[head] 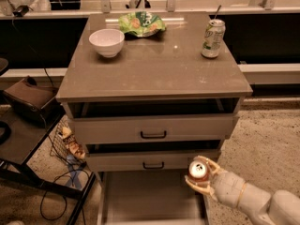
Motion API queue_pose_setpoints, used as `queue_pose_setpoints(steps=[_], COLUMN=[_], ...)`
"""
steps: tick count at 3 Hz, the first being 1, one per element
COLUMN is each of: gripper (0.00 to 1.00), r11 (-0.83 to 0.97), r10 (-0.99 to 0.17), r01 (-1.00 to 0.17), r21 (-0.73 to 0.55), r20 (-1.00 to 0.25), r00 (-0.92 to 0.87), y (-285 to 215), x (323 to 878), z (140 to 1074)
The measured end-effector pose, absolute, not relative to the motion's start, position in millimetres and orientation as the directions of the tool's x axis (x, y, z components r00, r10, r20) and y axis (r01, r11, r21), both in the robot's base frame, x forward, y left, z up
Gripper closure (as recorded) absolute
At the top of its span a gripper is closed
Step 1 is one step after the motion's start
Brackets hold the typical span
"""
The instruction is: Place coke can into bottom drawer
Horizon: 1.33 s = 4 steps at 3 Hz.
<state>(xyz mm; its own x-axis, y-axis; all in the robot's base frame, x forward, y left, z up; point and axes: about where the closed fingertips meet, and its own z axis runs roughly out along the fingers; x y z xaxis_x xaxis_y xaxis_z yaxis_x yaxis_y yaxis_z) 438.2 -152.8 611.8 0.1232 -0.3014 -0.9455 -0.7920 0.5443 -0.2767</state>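
- The cabinet [154, 74] has two handled drawers, both slightly ajar.
- The bottom drawer [150, 196] is pulled out, its flat floor showing.
- The gripper [201, 175] reaches in from the lower right, its claw clamped around the coke can.
- A green snack bag [141, 24], a white bowl [107, 42] and a tall can [213, 38] with a straw sit on top.
- The coke can [197, 170] is at the bottom drawer's right rail, its top towards the camera.

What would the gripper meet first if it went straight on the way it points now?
The gripper, shut on the coke can, points left and slightly up at the bottom drawer's right edge. It would probably meet the front of the lower handled drawer first, though depth is unclear.
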Motion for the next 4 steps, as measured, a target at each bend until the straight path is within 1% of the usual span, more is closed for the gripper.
queue_pose_setpoints(steps=[1, 2, 3, 4], gripper=[1.0, 1.0, 1.0, 1.0], r11=[0.472, 0.357, 0.283, 0.283], r10=[-0.247, -0.195, -0.159, -0.159], r01=[-0.835, -0.899, -0.938, -0.938], r21=[-0.281, -0.255, -0.202, -0.203], r20=[-0.952, -0.961, -0.974, -0.974], r00=[0.181, 0.195, 0.162, 0.163], y=[-152.5, -137.5, -122.9, -122.8], x=[438.0, 432.5, 416.9, 417.1], z=[537.5, 451.3, 382.0, 382.6])
